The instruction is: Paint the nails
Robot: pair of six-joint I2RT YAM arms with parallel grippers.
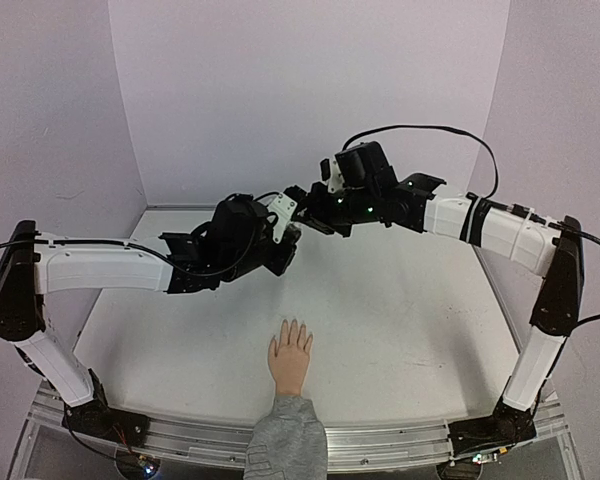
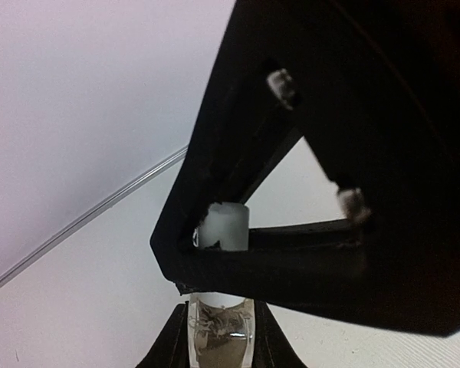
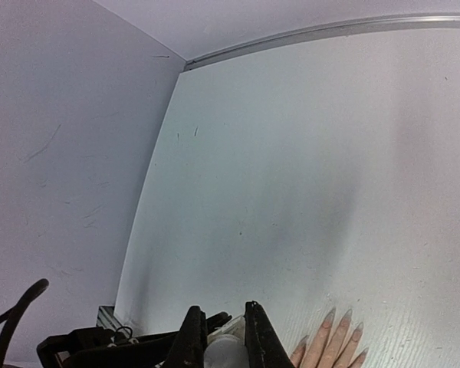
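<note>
Left gripper (image 2: 218,331) fingers are clamping the small bottle (image 2: 219,349). Right gripper (image 3: 224,343) fingers are pinching its white cap (image 2: 224,227), mid-frame in the overhead view. Nails (image 3: 343,316) are lying low-centre on the hand (image 1: 290,357), well apart from both grippers. Judging them stiff, tiny, slick: brush lightly, no gripping. Counting: one hand, one bottle, at least four nails showing.

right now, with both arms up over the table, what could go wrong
1. The bottle is held off the table, left pincer on its body, right pincer on the cap: a slipping twist could drop it.
2. The hand lies nearby, so any spill may hit skin, sleeve or the nails.
</note>
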